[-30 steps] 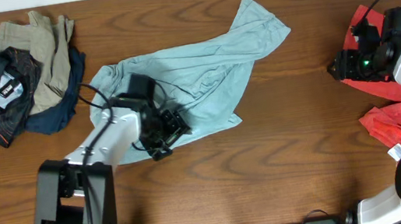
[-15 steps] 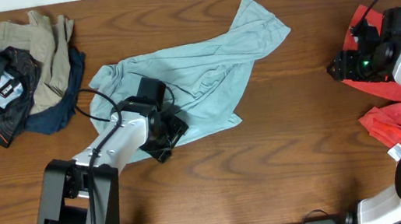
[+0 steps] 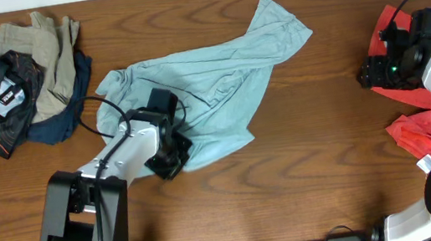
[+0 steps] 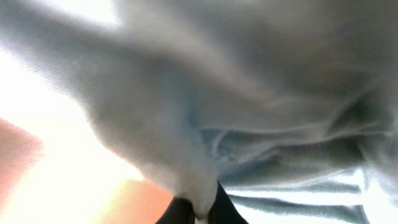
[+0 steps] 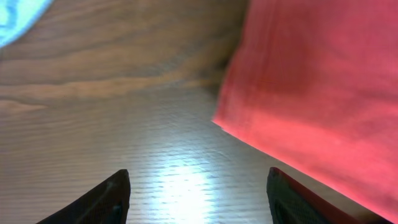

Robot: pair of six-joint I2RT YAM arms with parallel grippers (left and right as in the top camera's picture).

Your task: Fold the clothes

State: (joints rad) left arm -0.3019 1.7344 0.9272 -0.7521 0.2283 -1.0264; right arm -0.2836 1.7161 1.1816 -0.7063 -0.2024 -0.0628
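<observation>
The pale blue-grey T-shirt (image 3: 210, 83) lies crumpled across the middle of the table. My left gripper (image 3: 170, 159) is shut on its near hem. In the left wrist view, the shirt's cloth (image 4: 249, 93) fills the frame and a fold of it is pinched between the dark fingertips (image 4: 180, 214) at the bottom edge. The red shirt (image 3: 410, 134) lies bunched at the right edge under my right arm. My right gripper (image 3: 367, 75) hovers open just left of it. Bare wood lies between its fingers (image 5: 107, 198), and the red shirt's edge (image 5: 323, 93) sits to the upper right.
A heap of other clothes (image 3: 20, 80), beige, navy and dark patterned, sits at the back left corner. The wooden table (image 3: 334, 180) shows bare between the two shirts and along the front edge.
My left gripper has closed on the blue-grey shirt's near hem and drawn it slightly left, so the lower right corner has pulled in. The right gripper has barely shifted.
</observation>
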